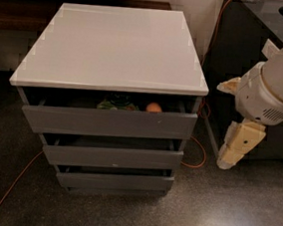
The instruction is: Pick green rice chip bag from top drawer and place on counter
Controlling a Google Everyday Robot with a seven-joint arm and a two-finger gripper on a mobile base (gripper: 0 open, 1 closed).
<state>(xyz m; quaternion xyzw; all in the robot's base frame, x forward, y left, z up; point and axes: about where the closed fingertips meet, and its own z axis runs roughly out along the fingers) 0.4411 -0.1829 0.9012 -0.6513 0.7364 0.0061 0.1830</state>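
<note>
Arm: one arm [271,90] enters from the right edge, beside the drawer cabinet and clear of it; its large white rounded joint sits at about the height of the counter's front edge, in front of the dark cabinet.
Gripper: one gripper [237,144], cream-coloured, hangs down and slightly left from under the white joint, level with the drawers and well to the right of them, above the floor.
Gripper state: fully open; nothing shows in its hold.
Green rice chip bag: one green rice chip bag [116,103], lying inside the top drawer near the middle, only its upper part showing over the drawer front.
Top drawer: one top drawer [110,123], pulled out a little way, so a dark gap shows beneath the counter.
Other drawers: two, a middle drawer [112,157] and a bottom drawer [115,181], each also standing slightly out.
Drawers in all: three.
Counter: one counter [113,47], flat and light grey-white, with nothing on it.
Orange ball: one orange ball [154,107], in the top drawer just right of the bag.
Dark cabinet: one dark cabinet [238,44], right of the drawers, behind the arm.
Orange cable: an orange cable [195,160] loops on the speckled floor [221,217] by the cabinet's right side.
</note>
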